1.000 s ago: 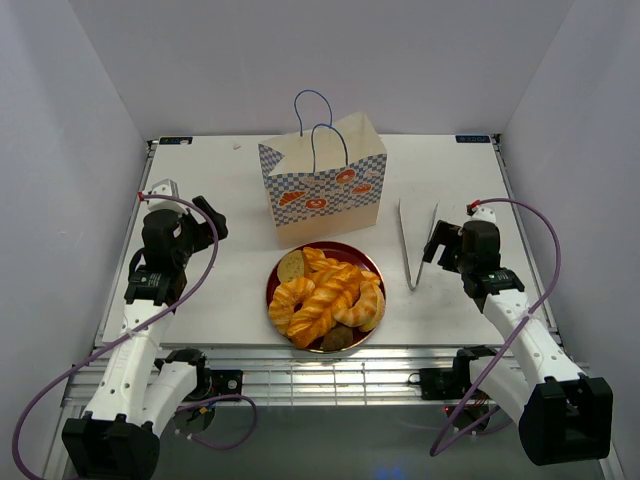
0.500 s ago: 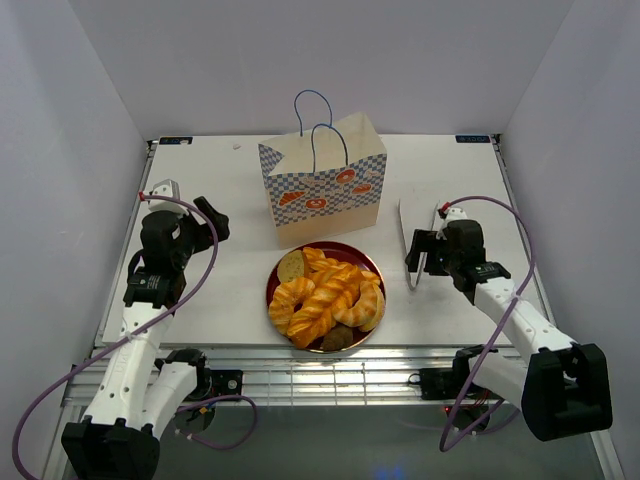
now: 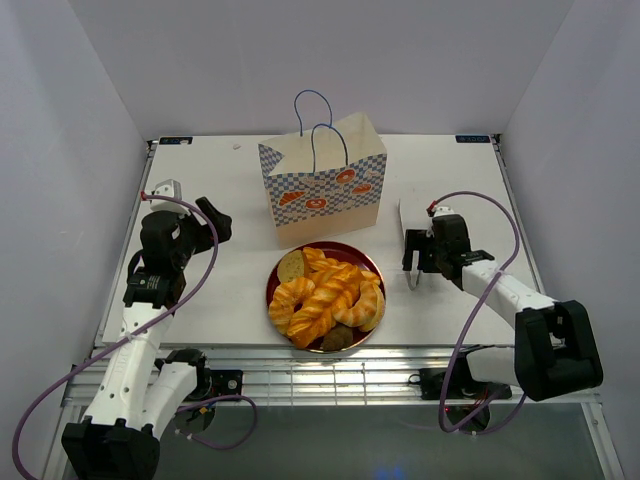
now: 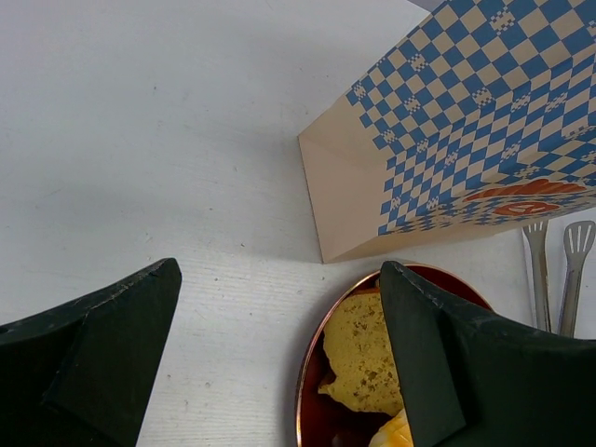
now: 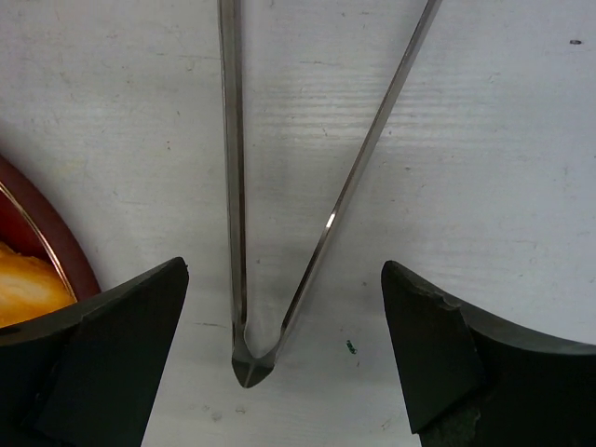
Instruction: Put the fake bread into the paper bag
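Observation:
The fake bread (image 3: 328, 296), glossy golden twists and croissants with a round tan slice (image 3: 291, 265), is piled on a dark red plate (image 3: 372, 264). The paper bag (image 3: 322, 180) stands upright and open just behind the plate, its blue handles up. My left gripper (image 3: 212, 220) is open and empty, left of the bag. In its wrist view (image 4: 279, 358) I see the bag's corner (image 4: 447, 140) and the tan slice (image 4: 363, 358). My right gripper (image 3: 411, 258) is open, low over the hinge end of metal tongs (image 5: 250, 358), its fingers on either side of them.
The tongs (image 3: 414, 240) lie on the white table right of the plate, tips towards the back; they also show in the left wrist view (image 4: 556, 270). The plate's rim (image 5: 51, 247) is just left of the right gripper. Grey walls enclose the table.
My right arm has come down and slightly left, over the hinge end of the tongs. The left arm has barely moved.

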`<state>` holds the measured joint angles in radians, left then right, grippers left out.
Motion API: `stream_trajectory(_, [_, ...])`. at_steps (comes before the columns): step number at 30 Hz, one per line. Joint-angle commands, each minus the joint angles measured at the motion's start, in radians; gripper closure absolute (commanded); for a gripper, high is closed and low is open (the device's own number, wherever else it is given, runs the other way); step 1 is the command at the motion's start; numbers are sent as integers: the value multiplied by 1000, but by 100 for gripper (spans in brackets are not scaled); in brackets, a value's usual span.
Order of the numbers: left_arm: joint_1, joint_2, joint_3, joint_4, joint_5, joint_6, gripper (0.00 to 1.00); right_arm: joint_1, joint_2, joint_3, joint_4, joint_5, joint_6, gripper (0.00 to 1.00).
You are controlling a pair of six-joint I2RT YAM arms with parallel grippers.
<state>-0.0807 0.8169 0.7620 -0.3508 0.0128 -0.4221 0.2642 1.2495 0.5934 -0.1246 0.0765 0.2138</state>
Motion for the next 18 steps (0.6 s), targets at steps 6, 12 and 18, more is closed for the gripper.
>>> stream_trajectory(6, [-1,-12,30,16,53,-9,2,4,116,111,89,54,-17,10])
stream_trajectory(12, [-1,-7,31,19,68,-7,2,4,198,158,109,77,-21,9])
stream_trajectory(18, [-1,2,31,19,84,-7,2,4,263,201,112,97,-19,3])
